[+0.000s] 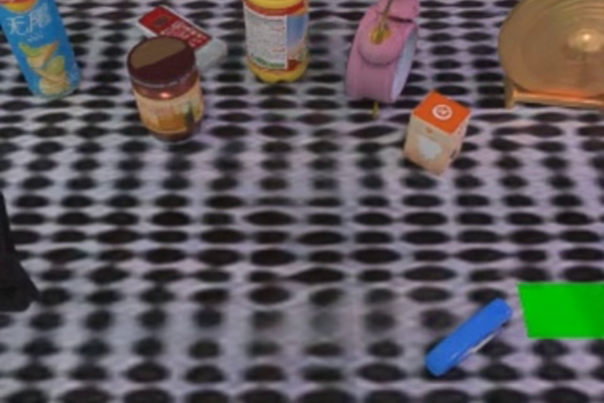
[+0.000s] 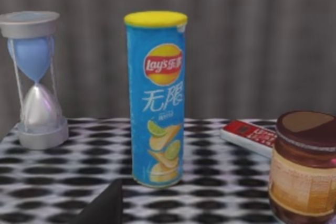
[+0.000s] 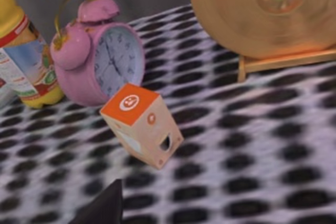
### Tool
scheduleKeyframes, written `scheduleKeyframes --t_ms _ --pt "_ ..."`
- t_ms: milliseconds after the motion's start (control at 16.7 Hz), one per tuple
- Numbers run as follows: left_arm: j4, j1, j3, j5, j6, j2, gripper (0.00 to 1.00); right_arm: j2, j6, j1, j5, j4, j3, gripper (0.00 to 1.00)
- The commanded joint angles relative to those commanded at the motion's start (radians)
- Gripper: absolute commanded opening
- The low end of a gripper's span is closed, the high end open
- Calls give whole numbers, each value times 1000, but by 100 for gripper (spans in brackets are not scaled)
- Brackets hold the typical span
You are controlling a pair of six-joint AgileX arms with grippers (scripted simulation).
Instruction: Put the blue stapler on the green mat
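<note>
**Blue stapler lies beside the green mat, both arms away from it**

The top view alone shows the task's things: one blue stapler (image 1: 468,337) lies slanted on the patterned table (image 1: 283,252) near the front right, its upper end just beside the near corner of the one green mat (image 1: 562,310), which sits at the right edge. Whether the two touch cannot be told. Neither wrist view shows stapler or mat.

Only the left wrist view shows an hourglass (image 2: 35,80) with blue sand, standing at the far left corner. It also shows one blue chips can (image 2: 156,98), one brown-lidded jar (image 2: 303,166) and one red-and-white box (image 2: 249,136) behind the jar; the top view shows these three as well.

The right wrist view shows one pink alarm clock (image 3: 100,59), one orange-topped cube (image 3: 142,129), one golden gong (image 3: 268,11) and part of one yellow-capped bottle (image 3: 23,61), all also seen from above.

The left arm (image 1: 11,271) appears as a dark shape at the table's left edge. The right arm is outside the top view. Each wrist view shows only a dark sliver of its own gripper, so I cannot tell whether either gripper's fingers are spread or closed.
</note>
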Motion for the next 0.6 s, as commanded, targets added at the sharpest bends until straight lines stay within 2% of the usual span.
scheduleKeyframes --t_ms 420,600 --pt "0 0 0 0 0 0 100 715 664 255 6 -406 416 100" --pt "0 0 0 0 0 0 100 969 901 355 6 -559 577 100"
